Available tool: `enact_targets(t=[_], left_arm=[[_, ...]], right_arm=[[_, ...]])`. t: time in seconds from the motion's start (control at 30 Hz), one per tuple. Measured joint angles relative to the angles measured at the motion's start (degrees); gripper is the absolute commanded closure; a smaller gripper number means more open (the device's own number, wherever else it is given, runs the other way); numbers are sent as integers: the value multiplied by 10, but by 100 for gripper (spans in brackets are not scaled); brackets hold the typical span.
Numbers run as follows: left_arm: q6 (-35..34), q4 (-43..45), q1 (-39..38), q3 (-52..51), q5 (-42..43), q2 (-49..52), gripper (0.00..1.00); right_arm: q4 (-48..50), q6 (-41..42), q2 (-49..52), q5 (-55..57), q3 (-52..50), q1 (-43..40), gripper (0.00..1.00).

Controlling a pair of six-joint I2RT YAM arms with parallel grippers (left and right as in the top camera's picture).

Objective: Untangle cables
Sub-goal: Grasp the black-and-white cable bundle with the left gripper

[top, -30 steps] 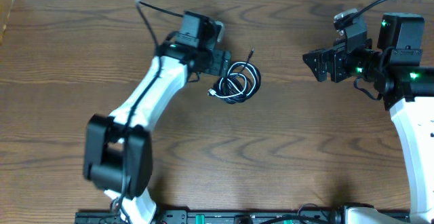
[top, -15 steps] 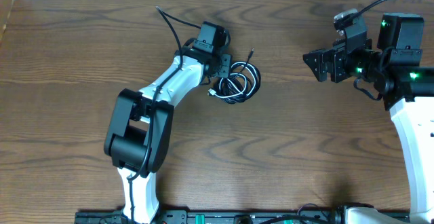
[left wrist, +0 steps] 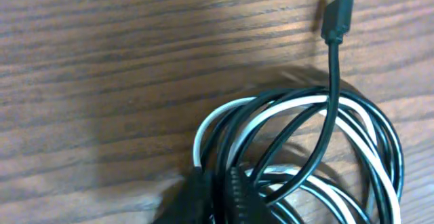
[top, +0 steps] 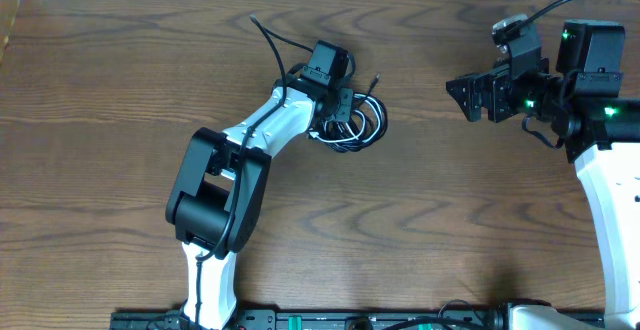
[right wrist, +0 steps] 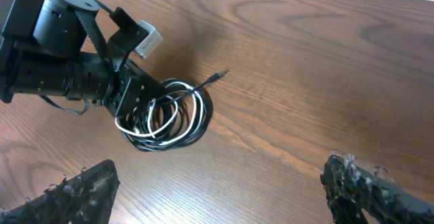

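The cables (top: 362, 122) lie as one small coil on the wooden table, black and white loops wound together. In the left wrist view the black cable (left wrist: 332, 88) runs up to a black plug (left wrist: 337, 17), and the white cable (left wrist: 203, 125) curves along the coil's left side. My left gripper (top: 343, 110) sits on the coil's left edge, its fingers (left wrist: 234, 190) shut on strands of the coil. My right gripper (top: 458, 97) hovers open, well to the right of the coil. The right wrist view shows the coil (right wrist: 169, 119) and the left gripper (right wrist: 129, 91) beyond the open right gripper (right wrist: 220, 193).
The left arm (top: 250, 140) reaches diagonally from the front edge up to the coil. A thick black wire (top: 268, 38) arcs off its wrist. The right arm's white body (top: 610, 200) stands at the right edge. Bare wooden table (top: 420, 200) lies between the arms.
My left gripper has moved right onto the coil and closed on its strands, nudging the coil slightly. The right arm has stayed where it was.
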Motion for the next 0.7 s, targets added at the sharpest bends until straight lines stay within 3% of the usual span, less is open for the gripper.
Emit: enact_targets(t=[0.33, 0.7], left_arm=[[-2, -27, 0, 0, 5, -26, 93], [-57, -81, 0, 2, 72, -244, 93]], right_arm=[[1, 17, 0, 0, 0, 0, 8], [8, 87, 14, -2, 0, 1, 11]])
